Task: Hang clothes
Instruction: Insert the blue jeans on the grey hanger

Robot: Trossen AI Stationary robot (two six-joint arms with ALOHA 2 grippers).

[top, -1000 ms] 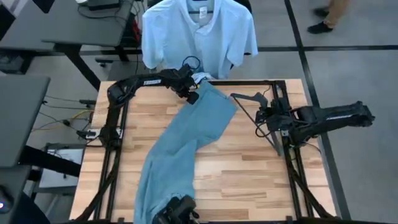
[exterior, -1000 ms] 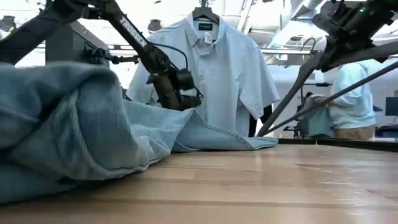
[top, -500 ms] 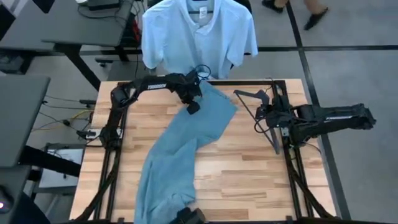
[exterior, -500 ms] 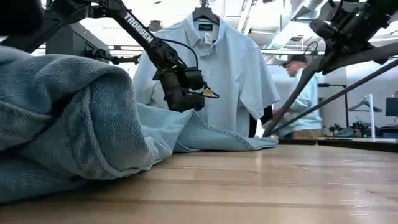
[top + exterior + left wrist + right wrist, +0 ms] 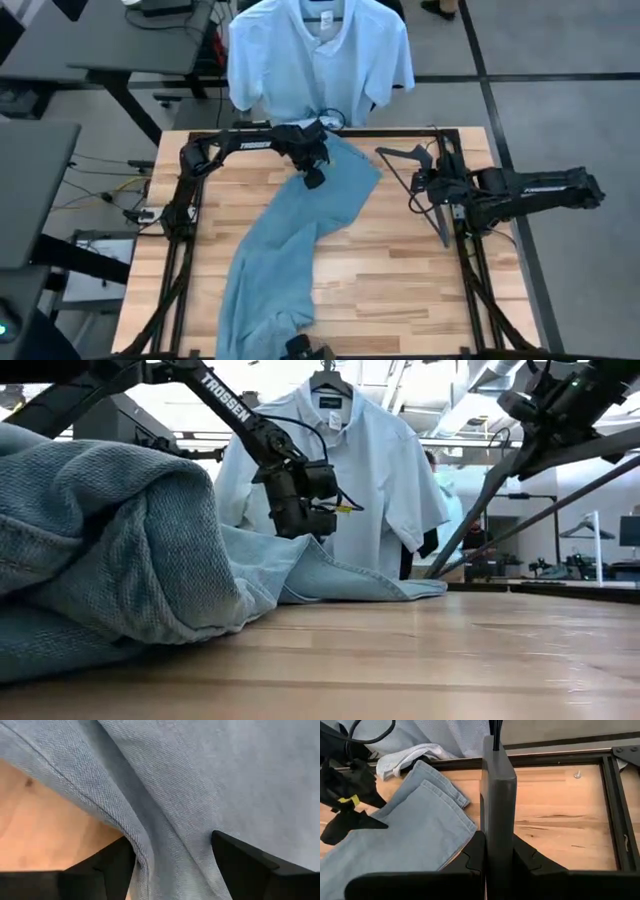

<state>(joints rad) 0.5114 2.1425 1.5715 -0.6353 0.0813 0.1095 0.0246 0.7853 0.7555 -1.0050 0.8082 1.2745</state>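
Now left claw (image 5: 313,170), open, has lifted off jeans (image 5: 290,240) w/o them; right claw (image 5: 432,188) stays clamped on hanger (image 5: 415,170)

Light blue denim jeans (image 5: 290,240) with fine diagonal twill weave, directly under the black left gripper (image 5: 170,870). Pale blue-white collared shirt (image 5: 318,55), plain, beyond that gripper, on a black hanger hook. Dark grey hanger (image 5: 425,185) clamped in the black right gripper (image 5: 495,857). Light wooden table (image 5: 400,280), striped plank grain, black metal frame. Yellow tag on the left arm's wrist.
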